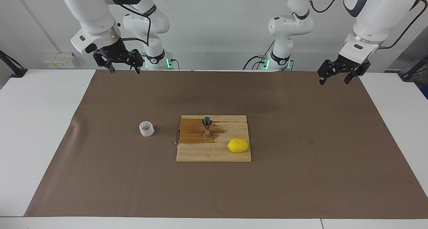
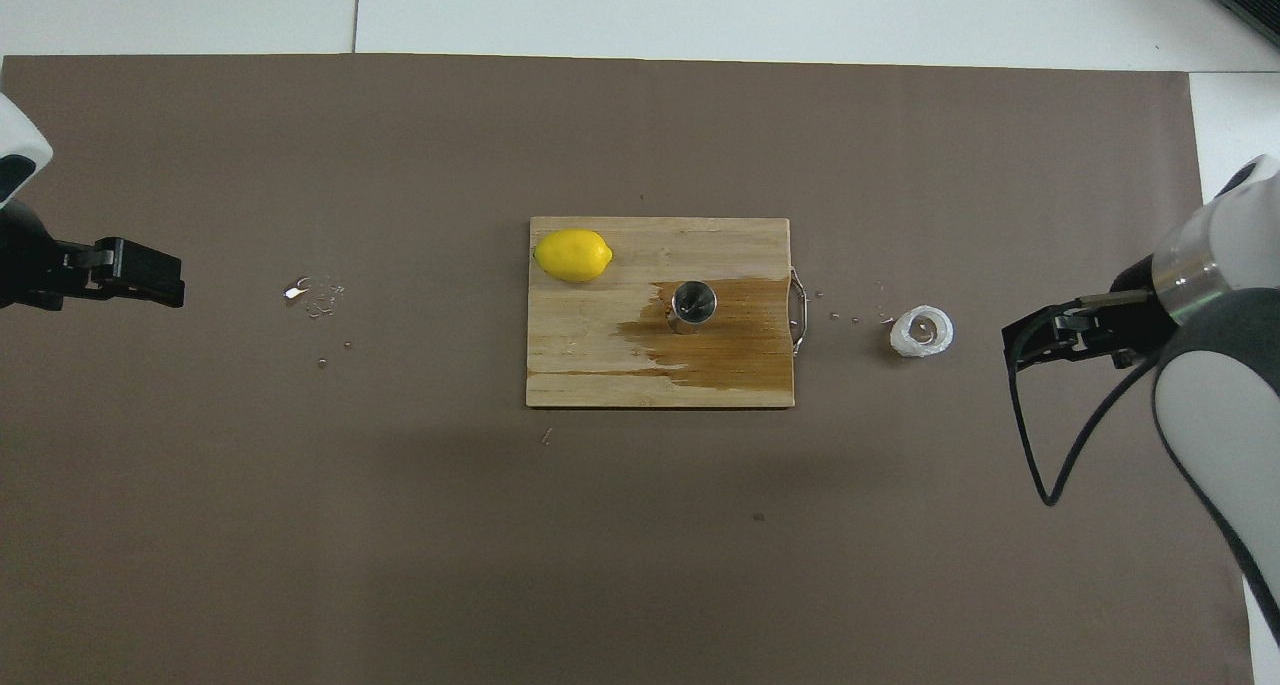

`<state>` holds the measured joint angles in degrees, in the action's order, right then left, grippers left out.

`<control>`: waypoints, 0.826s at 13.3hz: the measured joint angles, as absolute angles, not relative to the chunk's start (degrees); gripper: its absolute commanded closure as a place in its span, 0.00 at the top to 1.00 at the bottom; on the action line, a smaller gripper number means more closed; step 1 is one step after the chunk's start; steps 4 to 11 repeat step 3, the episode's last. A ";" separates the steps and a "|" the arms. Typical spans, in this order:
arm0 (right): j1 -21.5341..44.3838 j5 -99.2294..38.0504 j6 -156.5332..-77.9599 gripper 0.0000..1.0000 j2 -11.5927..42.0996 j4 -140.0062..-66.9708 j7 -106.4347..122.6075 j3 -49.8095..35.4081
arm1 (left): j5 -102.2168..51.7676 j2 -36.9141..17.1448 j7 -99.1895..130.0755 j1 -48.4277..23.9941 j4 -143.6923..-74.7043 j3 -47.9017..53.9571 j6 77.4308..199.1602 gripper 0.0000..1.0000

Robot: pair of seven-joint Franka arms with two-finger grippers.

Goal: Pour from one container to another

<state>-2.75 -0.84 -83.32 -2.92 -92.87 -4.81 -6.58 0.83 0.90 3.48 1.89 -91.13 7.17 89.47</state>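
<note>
The small squat clear plastic cup (image 1: 146, 128) stands upright on the brown paper covering the desk (image 1: 43, 128), beside the wooden cutting board (image 1: 214, 152) toward the right arm's end. The shiny steel hourglass-shaped jigger (image 1: 207, 126) stands upright on the board's wet, darkened patch, with a yellow lemon (image 1: 238, 145) near it. The right gripper (image 1: 122, 66) and the left gripper (image 1: 335, 78) both hang empty, fingers spread, high over the paper's right and left sides.
</note>
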 measured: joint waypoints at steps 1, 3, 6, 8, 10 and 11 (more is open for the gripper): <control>-2.92 -0.84 -83.32 1.00 -2.79 -92.84 -4.81 -6.46 | 0.83 0.90 3.48 1.89 -91.13 7.18 89.47 1.00; -4.01 -1.21 -83.37 1.00 -2.48 -92.26 -4.80 -6.33 | 0.83 0.90 3.48 1.89 -91.13 7.18 89.47 1.00; -4.01 -1.21 -83.37 1.00 -2.48 -92.26 -4.80 -6.33 | 0.83 0.90 3.48 1.89 -91.13 7.18 89.47 1.00; -4.01 -1.21 -83.37 1.00 -2.48 -92.26 -4.80 -6.33 | 0.83 0.90 3.48 1.89 -91.13 7.18 89.47 1.00; -4.01 -1.21 -83.37 1.00 -2.48 -92.26 -4.80 -6.33 | 0.83 0.90 3.48 1.89 -91.13 7.18 89.47 1.00; -4.01 -1.21 -83.37 1.00 -2.48 -92.26 -4.80 -6.33 | 0.83 0.90 3.48 1.89 -91.13 7.18 89.47 1.00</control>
